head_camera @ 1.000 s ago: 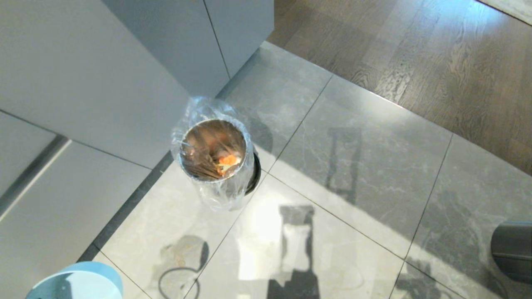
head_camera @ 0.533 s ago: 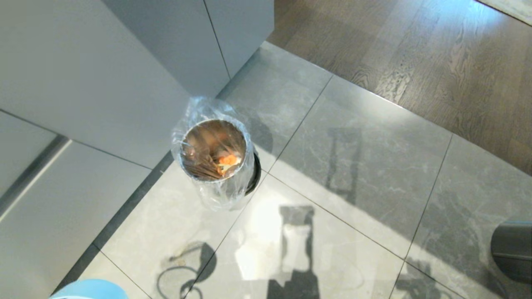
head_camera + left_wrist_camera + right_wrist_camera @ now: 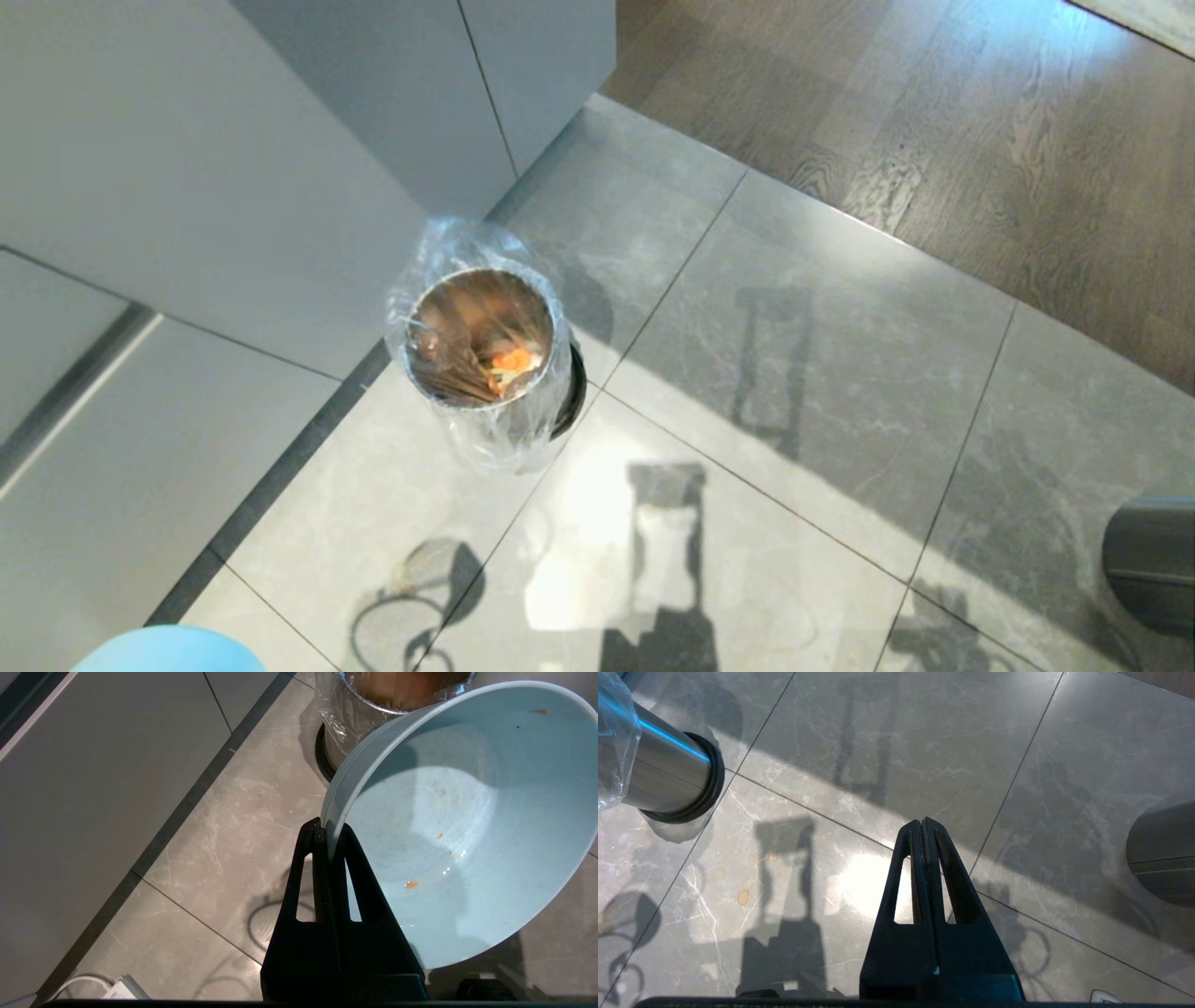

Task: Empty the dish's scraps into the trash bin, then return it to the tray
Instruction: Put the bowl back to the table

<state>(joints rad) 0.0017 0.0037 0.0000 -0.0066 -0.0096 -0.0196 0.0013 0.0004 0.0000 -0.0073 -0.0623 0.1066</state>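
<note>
My left gripper (image 3: 327, 833) is shut on the rim of the pale blue dish (image 3: 467, 826), one finger inside and one outside. Only a few orange smears cling to the dish's inside. In the head view just the dish's edge (image 3: 168, 651) shows at the bottom left corner. The trash bin (image 3: 485, 359), a steel cylinder with a clear bag liner, stands on the floor by the cabinet corner, with orange and pale scraps (image 3: 511, 362) lying inside it. The bin's rim (image 3: 402, 700) lies just beyond the dish. My right gripper (image 3: 923, 822) hangs shut and empty over the tiles. The tray is out of view.
Grey cabinet fronts (image 3: 215, 159) close off the left side behind the bin. A larger dark steel cylinder (image 3: 1150, 560) stands at the right edge. A white cable and plug (image 3: 112, 989) lie on the floor near the cabinet. Wooden flooring (image 3: 934, 112) begins beyond the tiles.
The dish has sunk toward the bottom left corner of the head view, with less of it showing now. The bin, the scraps and the right arm have not moved.
</note>
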